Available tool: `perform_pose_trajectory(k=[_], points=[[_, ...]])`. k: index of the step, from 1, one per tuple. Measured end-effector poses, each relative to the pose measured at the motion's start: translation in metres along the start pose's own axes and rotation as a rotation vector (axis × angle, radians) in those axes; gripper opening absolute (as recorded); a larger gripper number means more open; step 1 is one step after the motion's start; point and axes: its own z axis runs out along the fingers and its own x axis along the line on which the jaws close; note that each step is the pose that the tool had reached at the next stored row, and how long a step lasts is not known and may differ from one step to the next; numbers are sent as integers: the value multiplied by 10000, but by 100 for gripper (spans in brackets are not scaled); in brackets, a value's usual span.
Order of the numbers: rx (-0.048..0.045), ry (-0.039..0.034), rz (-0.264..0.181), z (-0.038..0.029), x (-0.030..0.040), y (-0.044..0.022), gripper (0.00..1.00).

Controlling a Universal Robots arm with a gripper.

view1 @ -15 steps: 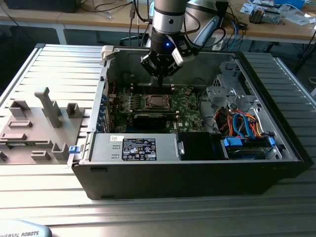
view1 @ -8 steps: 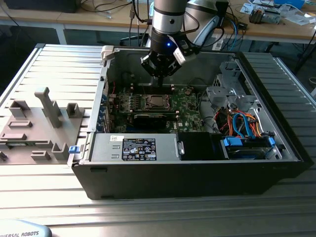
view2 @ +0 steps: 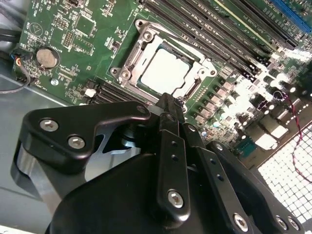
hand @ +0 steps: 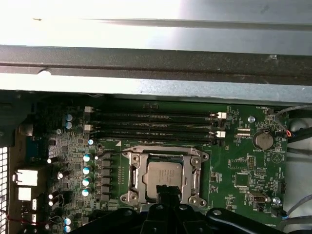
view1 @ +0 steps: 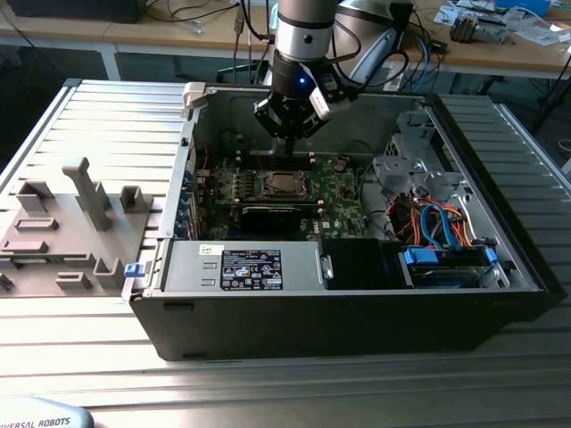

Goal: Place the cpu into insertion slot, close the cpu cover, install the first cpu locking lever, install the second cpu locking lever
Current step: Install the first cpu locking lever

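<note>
Above the socket on the green board, the gripper hovers with fingers pinched together and empty, while the chip lies seated inside that socket under its metal frame

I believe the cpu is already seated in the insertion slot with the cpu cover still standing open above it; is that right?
Not quite: the cpu does sit in the insertion slot, but the cpu cover is closed, lying flat around the chip, as the first wrist view shows.
</note>
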Motion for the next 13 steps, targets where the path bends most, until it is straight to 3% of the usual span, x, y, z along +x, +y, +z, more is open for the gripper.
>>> perform_pose_trajectory(k=[1, 2, 4, 13], points=[[-1, -8, 0, 0, 0, 0, 11], [2, -67, 1, 1, 0, 0, 11], [11, -251, 7, 3, 0, 0, 11], [13, -264, 7, 3, 0, 0, 11]])
